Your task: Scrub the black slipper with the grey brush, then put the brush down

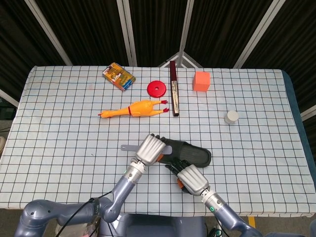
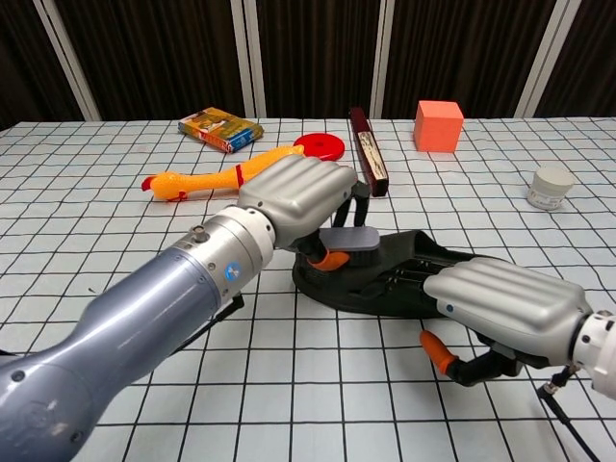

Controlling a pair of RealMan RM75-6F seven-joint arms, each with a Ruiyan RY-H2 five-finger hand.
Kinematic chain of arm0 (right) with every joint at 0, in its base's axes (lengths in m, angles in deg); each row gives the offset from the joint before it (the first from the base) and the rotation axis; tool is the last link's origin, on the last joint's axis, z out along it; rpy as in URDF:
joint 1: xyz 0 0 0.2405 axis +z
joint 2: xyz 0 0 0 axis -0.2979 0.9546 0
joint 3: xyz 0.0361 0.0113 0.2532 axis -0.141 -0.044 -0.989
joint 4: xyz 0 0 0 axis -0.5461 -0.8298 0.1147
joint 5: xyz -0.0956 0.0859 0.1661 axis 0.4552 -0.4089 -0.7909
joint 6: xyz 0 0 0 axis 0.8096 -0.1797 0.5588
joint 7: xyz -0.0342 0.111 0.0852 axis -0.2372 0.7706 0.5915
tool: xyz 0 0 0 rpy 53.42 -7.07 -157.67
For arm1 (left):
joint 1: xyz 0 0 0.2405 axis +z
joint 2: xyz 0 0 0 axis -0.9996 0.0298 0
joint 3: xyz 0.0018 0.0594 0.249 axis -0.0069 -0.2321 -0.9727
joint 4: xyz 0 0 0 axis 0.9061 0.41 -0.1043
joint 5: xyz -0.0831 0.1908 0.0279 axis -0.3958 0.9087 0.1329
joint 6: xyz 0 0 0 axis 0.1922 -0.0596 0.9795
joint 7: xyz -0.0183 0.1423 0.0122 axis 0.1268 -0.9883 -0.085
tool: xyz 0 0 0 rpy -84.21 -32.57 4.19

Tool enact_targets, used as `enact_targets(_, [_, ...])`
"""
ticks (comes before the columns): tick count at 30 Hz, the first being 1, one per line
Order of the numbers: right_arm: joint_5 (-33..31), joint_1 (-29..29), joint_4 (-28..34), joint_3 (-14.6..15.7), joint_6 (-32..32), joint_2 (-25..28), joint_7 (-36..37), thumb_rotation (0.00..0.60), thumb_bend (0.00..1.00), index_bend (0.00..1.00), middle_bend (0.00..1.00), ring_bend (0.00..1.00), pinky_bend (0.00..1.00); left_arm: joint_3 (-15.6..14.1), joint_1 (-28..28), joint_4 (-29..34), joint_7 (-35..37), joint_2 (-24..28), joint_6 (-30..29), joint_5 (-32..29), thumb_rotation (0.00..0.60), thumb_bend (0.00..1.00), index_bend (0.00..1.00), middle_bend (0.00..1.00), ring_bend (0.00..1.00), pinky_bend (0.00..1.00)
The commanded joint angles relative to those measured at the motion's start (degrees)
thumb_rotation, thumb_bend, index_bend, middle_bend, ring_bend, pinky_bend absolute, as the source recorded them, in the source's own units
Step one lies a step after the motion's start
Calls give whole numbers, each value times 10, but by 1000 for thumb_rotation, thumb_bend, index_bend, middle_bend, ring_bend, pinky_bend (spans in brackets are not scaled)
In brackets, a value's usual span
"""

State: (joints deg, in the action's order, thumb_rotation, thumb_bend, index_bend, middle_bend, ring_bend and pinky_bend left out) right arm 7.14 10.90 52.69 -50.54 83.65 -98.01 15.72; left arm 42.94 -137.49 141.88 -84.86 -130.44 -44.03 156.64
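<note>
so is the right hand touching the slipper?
Touching. Chest view shows the right hand with its fingers pressed onto the black slipper, no gap showing.

Bright, even overhead light on the tabletop point(image 1: 59, 123); soft short shadows, sharp focus, slight bending at the chest view's edges.
</note>
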Motion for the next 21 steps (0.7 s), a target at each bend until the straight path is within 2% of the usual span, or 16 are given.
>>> enact_targets(1, [2, 0, 2, 2, 2, -1, -2, 600, 765, 122, 120, 78, 209, 0, 11, 32, -31, 25, 1, -24, 600, 596, 620, 652, 585, 573])
enact_targets(5, [1, 1, 2, 3, 2, -5, -2, 600, 765, 121, 120, 78, 209, -5, 15, 53, -38, 35, 3, -36, 600, 596, 620, 652, 585, 573])
enact_targets(10, [-1, 2, 2, 3, 2, -5, -3, 600, 765, 120, 120, 78, 208, 2, 2, 40, -16, 23, 10, -32, 600, 596, 619, 651, 585, 573])
enact_targets(16, [-3, 5, 5, 1, 3, -2, -3, 600, 765, 120, 120, 78, 209, 3, -17, -1, 60, -7, 17, 6, 600, 598, 620, 651, 585, 573])
enact_targets(21, [-5, 6, 5, 2, 1, -2, -5, 600, 765, 121, 120, 78, 210, -4, -28, -33, 124, -30, -2, 54, 600, 598, 620, 651, 585, 573])
